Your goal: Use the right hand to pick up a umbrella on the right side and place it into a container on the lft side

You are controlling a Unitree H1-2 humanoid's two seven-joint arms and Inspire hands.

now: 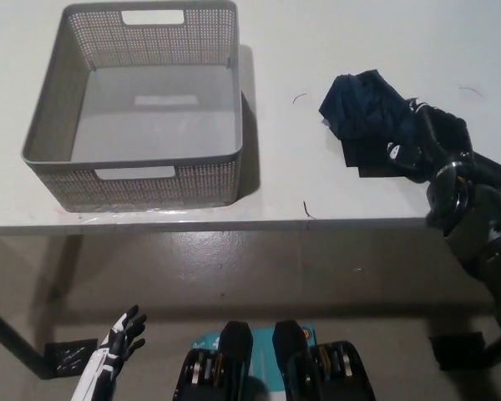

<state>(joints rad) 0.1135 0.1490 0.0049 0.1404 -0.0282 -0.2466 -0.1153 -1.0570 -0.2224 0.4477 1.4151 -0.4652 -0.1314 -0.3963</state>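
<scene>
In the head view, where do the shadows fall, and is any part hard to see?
Head view: the basket throws a soft shadow to its right on the white table. The dark umbrella and the black right hand blend together, so the grip cannot be read. The floor under the table is dim, and the white left hand hangs there at lower left.
</scene>
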